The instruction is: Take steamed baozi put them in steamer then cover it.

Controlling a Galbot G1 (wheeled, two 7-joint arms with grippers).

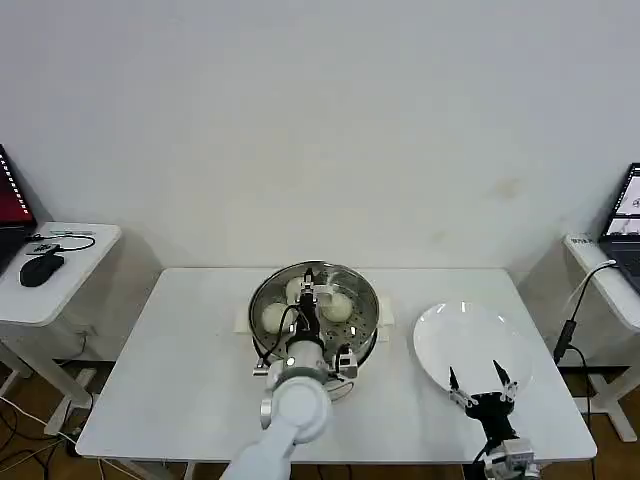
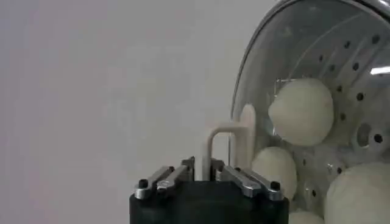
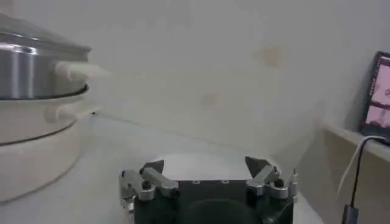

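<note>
Gripping the pale handle (image 2: 230, 146) of the cover (image 1: 314, 297), the left claw (image 1: 316, 291) sits directly above the steamer (image 1: 262, 335) at the middle of the bench (image 1: 190, 370), so the lid lies straight under it with the handle's long axis running between the jaws. Through the glass the steamed baozi (image 2: 301, 111) rest on the perforated tray. The right claw (image 1: 481, 385) hangs spread open and empty over the white plate (image 1: 445, 335), well apart. Release likely comes next.

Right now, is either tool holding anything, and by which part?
The left tool grips the cover by its pale centre handle, over the steamer. The right tool is open over the white plate, holding nothing.
</note>
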